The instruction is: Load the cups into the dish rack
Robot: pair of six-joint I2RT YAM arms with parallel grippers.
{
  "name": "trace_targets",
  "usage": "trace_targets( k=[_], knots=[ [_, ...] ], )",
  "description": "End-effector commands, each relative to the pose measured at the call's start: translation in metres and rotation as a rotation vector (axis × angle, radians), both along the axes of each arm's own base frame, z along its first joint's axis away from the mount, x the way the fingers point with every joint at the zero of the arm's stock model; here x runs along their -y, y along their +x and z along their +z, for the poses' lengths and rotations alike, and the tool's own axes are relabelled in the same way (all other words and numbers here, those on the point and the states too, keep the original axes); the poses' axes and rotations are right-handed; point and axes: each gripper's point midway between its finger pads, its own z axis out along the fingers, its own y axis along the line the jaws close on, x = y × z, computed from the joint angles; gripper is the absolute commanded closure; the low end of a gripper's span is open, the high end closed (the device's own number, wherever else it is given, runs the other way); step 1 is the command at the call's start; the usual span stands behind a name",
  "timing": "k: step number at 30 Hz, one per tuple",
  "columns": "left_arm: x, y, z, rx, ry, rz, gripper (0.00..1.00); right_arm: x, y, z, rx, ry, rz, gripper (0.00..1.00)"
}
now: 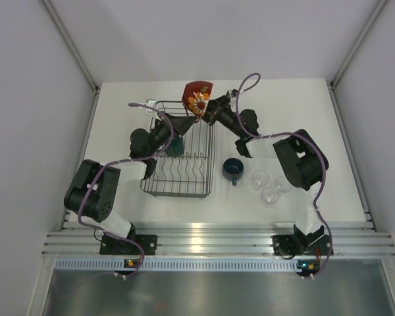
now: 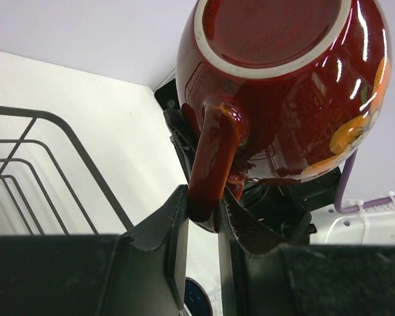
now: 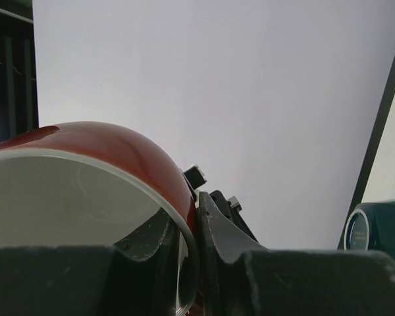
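Top external view: three tiny clear glasses (image 1: 260, 178) are clustered toward the near right of the white table (image 1: 115, 125), and a small dark-blue handled cup (image 1: 232, 168) is set just left of them. Beside it lies the rectangular dark metal wire dish rack (image 1: 184, 187), with a teal mug (image 1: 174, 146) inside, partly hidden by the left arm. At the rack's far right corner a big red patterned cup with a white inside (image 1: 199, 99) is held: its handle is clamped by the left gripper (image 2: 203, 210) and its rim is pinched by the right gripper (image 3: 187, 227)
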Motion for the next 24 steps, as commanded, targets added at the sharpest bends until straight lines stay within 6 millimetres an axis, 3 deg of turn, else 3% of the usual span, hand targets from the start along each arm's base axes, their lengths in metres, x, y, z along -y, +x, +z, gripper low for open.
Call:
trace_targets(
  k=[1,15,16,24],
  knots=[
    [-0.046,-0.028,0.117,0.518,-0.128,0.159,1.0,0.03,-0.059,0.1,0.472,0.253,0.03,0.99],
    [-0.063,-0.003,0.109,0.458,0.198,0.343,1.0,0.019,-0.051,0.073,0.45,0.207,0.06,0.97],
    [-0.068,-0.004,0.116,0.474,0.215,0.373,1.0,0.019,-0.05,0.071,0.445,0.206,0.062,0.96],
    [-0.079,0.003,0.113,0.446,0.28,0.446,1.0,0.011,-0.047,0.061,0.441,0.193,0.088,0.94]
  ],
)
